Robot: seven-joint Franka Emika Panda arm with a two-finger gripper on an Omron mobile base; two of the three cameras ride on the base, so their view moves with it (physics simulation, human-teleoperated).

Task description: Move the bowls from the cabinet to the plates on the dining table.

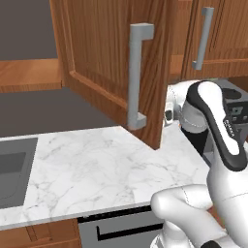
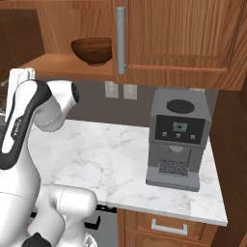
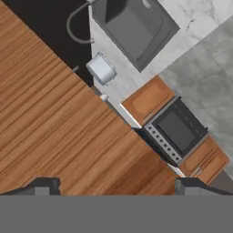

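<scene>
A white grey-veined marble tabletop [image 1: 97,164] is spreading across the lower half of the left base view, with a dark sink basin [image 1: 12,172] sitting at the left edge. The cabinet [image 1: 111,53] is filling the top, its open door [image 1: 116,72] swinging out toward the camera with a long grey bar handle [image 1: 138,77] on it. The white arm [image 1: 218,126] is rising from the lower right and bending behind that door.

In the right base view, the dark brown bowl [image 2: 92,51] is resting on the cabinet's wooden shelf [image 2: 62,65] in the upper left of the frame, just left of a grey handle [image 2: 120,39]. A black and grey coffee machine [image 2: 177,140] is standing on the tabletop at centre right.

In the hand view, brown wood grain is covering the left half. The claw [image 3: 116,187] is standing wide open, its two dark tips at the bottom gripping nothing. A sink [image 3: 134,27] is showing at the top and a dark stove [image 3: 175,132] at the right.
</scene>
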